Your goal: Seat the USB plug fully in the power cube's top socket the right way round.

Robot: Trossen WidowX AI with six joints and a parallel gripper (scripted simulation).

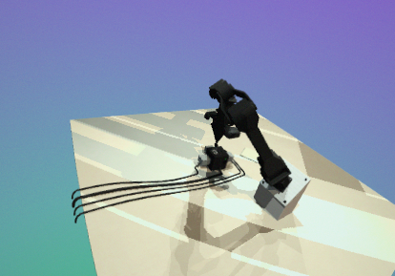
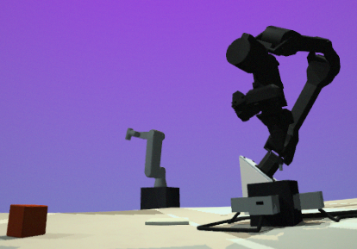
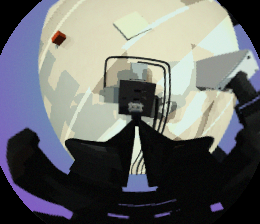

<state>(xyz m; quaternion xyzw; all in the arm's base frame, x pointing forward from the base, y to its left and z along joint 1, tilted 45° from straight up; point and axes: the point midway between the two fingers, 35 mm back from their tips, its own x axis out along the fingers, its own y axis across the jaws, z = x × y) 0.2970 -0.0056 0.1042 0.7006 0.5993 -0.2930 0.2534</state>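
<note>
The black power cube [image 1: 216, 159] [image 2: 282, 213] [image 3: 125, 100] stands on the table. My gripper [image 1: 217, 143] [image 2: 282, 162] [image 3: 136, 122] points down just above its top and is shut on the USB plug [image 2: 280, 167]. In the exterior view the plug's small grey end shows below the fingertips, with a narrow gap above the cube's top, so it appears clear of the socket. In the wrist view a silver shape lies right beyond the fingertips; I cannot tell its details. Which way round the plug faces cannot be told, and the fingers hide its body.
Grey plugs [image 2: 254, 205] [image 2: 310, 201] [image 3: 139, 71] sit at the cube's sides, with black cables [image 1: 143, 183] running off. A red block [image 2: 27, 220] [image 3: 59, 38], a pale flat tile [image 2: 166, 222] [image 3: 132, 25] and the arm's grey base box [image 1: 275, 201] [image 3: 212, 72] are around.
</note>
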